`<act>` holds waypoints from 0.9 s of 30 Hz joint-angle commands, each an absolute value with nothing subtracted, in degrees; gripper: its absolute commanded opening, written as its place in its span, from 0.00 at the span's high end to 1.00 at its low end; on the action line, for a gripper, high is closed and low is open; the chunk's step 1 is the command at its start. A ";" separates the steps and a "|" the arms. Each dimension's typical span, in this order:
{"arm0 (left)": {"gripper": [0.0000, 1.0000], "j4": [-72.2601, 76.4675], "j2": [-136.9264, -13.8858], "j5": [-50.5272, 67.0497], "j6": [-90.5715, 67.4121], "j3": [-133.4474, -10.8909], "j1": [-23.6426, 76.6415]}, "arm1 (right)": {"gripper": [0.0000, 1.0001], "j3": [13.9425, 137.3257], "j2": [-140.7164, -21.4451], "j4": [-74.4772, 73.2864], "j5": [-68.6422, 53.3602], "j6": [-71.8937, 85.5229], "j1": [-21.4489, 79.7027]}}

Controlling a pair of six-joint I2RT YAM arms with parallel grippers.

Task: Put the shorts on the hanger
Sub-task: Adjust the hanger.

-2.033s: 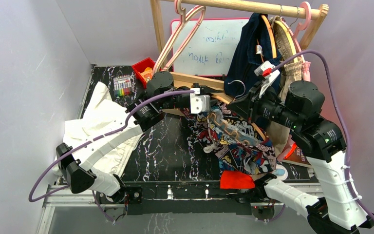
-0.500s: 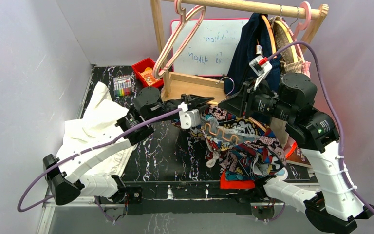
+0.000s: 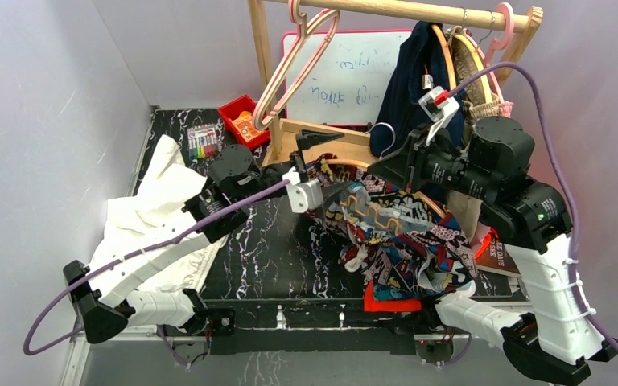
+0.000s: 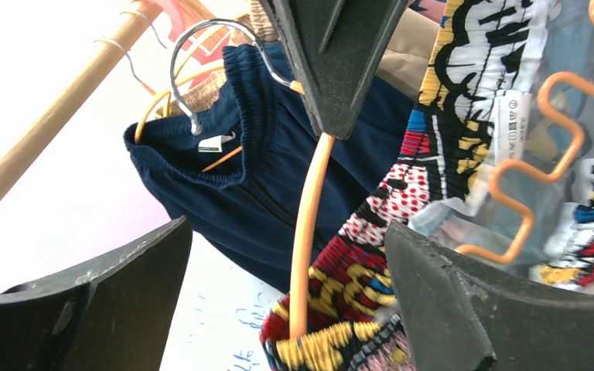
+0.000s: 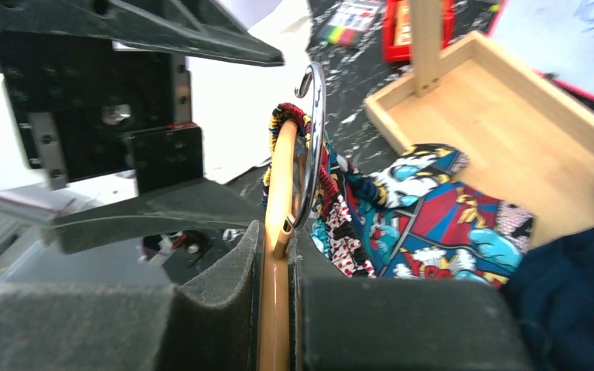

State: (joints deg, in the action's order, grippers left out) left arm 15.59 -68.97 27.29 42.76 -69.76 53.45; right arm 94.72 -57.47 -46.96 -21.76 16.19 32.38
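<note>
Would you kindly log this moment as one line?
left jaws: open | right jaws: shut on hanger | shorts: partly over hanger

Comic-print shorts [image 3: 418, 241] loosely around slim orange hanger [image 3: 375, 214]

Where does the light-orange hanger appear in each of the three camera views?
Top external: the hanger is in the centre, its zigzag bar showing over the shorts.
Left wrist: the hanger runs up the middle, with the zigzag bar at the right.
Right wrist: the hanger rises from bottom centre, clamped in the right pincer.
Shared landmark: the shorts, beside the hanger in every view.
</note>
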 commanded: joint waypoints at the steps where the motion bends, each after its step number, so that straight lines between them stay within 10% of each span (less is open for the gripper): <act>1: 0.02 19.59 -65.10 26.36 41.48 -70.13 53.52 | 1.00 101.50 -57.91 -48.57 -11.95 12.03 32.73; 27: 0.02 21.97 -35.00 16.02 20.20 -41.11 53.44 | 1.00 113.60 -72.67 -25.65 17.35 5.54 33.79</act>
State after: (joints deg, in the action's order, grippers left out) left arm 20.43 -37.91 18.11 24.91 -45.36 53.43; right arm 109.71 -71.09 -40.32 14.59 6.57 33.52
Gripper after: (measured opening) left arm 0.982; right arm 0.165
